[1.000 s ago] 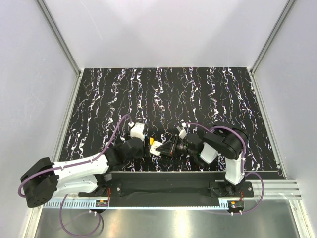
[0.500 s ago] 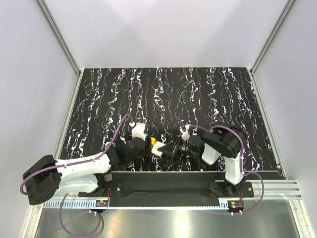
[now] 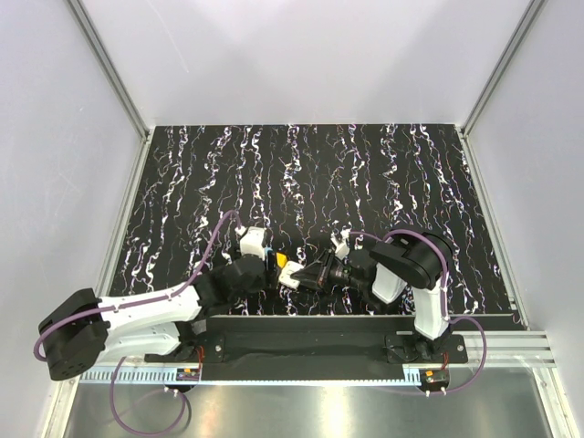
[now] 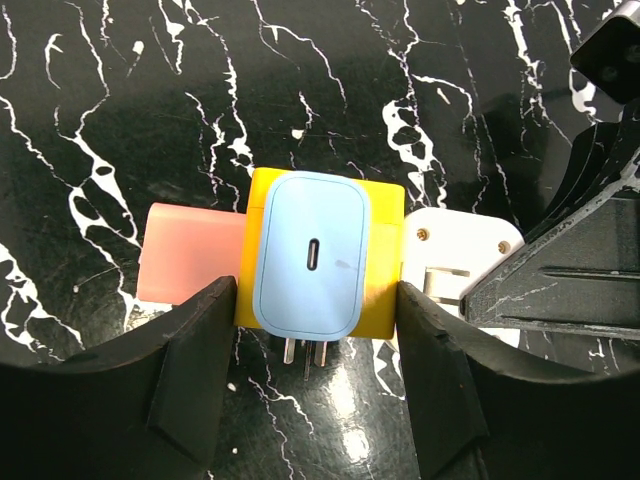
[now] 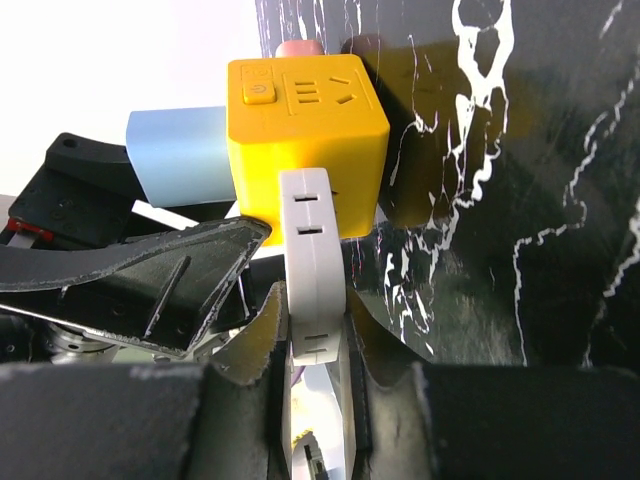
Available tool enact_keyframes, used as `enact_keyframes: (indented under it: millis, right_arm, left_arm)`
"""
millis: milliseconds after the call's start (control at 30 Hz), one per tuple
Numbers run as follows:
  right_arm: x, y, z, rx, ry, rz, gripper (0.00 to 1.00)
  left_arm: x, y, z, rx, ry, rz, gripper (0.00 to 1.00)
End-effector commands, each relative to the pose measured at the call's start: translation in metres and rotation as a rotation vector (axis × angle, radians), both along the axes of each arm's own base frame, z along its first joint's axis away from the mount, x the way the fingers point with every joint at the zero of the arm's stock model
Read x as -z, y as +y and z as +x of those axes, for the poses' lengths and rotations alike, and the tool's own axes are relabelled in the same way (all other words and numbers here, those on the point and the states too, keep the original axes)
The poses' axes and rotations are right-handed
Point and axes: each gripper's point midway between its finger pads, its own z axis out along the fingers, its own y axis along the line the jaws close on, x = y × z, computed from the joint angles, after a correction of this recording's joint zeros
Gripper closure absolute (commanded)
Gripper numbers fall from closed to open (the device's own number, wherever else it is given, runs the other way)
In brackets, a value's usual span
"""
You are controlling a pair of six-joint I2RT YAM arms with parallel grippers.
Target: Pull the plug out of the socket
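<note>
The socket (image 4: 383, 262), a bright-yellow cube, sits low over the black marbled table between my left gripper's (image 4: 318, 300) fingers (image 4: 190, 350), which press on two opposite sides. A light-blue plug (image 4: 310, 255) faces the left wrist camera and a pink plug (image 4: 190, 255) sticks out on the cube's left. A flat white plug (image 5: 315, 265) butts against another face of the socket (image 5: 305, 110). My right gripper (image 5: 315, 310) is shut on this white plug. From above, socket (image 3: 282, 262), left gripper (image 3: 272, 270) and right gripper (image 3: 308, 274) meet near the table's front edge.
Metal prongs (image 4: 303, 352) show under the cube. Both arms lie low and nose to nose just beyond the black base rail (image 3: 310, 342). Grey walls with aluminium posts (image 3: 109, 68) close in the table on three sides.
The cube and both grippers have shifted slightly, and the right wrist has turned a little. Both grips are unchanged.
</note>
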Motion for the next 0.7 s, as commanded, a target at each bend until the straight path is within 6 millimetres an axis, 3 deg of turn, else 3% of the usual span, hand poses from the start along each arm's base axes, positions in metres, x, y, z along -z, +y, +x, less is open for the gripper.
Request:
enact_keyframes:
  millis: [0,200,467,667]
  right_arm:
    - [0.019,-0.017,-0.012,0.001,0.026,-0.054,1.0]
    - [0.014,-0.02,-0.011,0.001,0.023,-0.041,1.0]
    - [0.013,-0.015,-0.008,-0.009,0.038,-0.027,1.0]
    - [0.019,-0.025,-0.008,-0.004,0.044,-0.046,1.0]
  left_arm:
    - [0.007,0.026,0.011,-0.112,-0.031,0.067,1.0]
    - [0.008,0.024,0.013,-0.132,-0.038,0.107,1.0]
    - [0.011,0.039,0.013,-0.239,-0.081,0.131,1.0]
    - [0.011,0.043,0.013,-0.274,-0.096,0.154,1.0]
